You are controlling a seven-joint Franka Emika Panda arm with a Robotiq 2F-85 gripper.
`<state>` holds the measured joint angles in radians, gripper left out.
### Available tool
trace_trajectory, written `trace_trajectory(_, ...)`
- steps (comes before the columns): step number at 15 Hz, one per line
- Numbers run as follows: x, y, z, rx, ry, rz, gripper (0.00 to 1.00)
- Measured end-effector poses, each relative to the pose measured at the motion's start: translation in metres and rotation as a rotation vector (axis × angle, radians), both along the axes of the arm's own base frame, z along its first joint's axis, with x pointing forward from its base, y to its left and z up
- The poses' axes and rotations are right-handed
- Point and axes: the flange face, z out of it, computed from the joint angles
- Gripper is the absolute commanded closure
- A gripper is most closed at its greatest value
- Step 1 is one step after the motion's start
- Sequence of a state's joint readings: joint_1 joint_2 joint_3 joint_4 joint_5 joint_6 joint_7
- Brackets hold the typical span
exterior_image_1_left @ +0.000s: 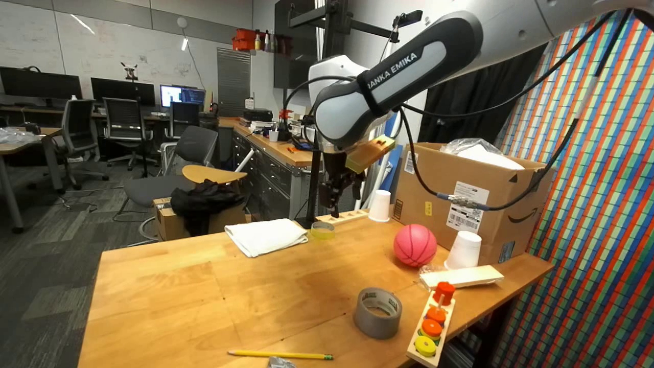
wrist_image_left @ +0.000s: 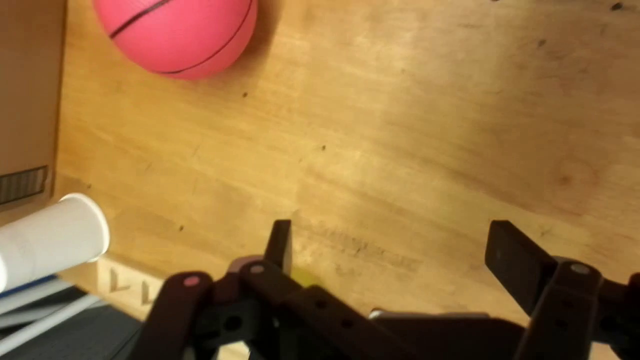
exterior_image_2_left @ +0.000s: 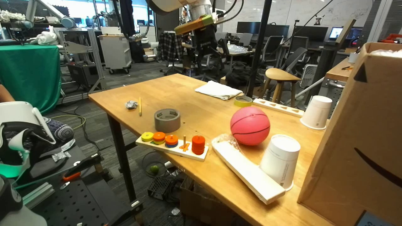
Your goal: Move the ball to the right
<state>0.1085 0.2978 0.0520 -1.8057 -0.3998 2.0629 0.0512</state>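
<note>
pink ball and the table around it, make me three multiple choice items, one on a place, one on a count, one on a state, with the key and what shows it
1. Where is the pink ball?
A) on the table
B) inside the cardboard box
C) on the white cloth

2. How many white cups stand on the table?
A) one
B) four
C) two

3. What state is the gripper in?
A) shut on the pink ball
B) open, holding nothing
C) shut on the pencil

Key:
1 A, since it rests on the wood in both exterior views.
2 C, since both exterior views show two.
3 B, since in the wrist view its fingers are wide apart with bare table showing between them.
</note>
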Motion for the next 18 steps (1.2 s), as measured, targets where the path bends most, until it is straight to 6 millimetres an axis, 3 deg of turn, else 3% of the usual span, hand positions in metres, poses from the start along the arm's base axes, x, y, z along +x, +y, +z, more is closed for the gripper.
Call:
trace_trajectory(4, -0.014, -0.016, -0.036, 0.096, 0.2, -0.126, 0.0)
trace_trajectory(9, -0.027, -0.024, -0.05, 0.162, 0.374, -0.25, 0.0)
trace_trajectory(18, -0.006, -0.03, -0.065, 0.249, 0.298, -0.258, 0.0)
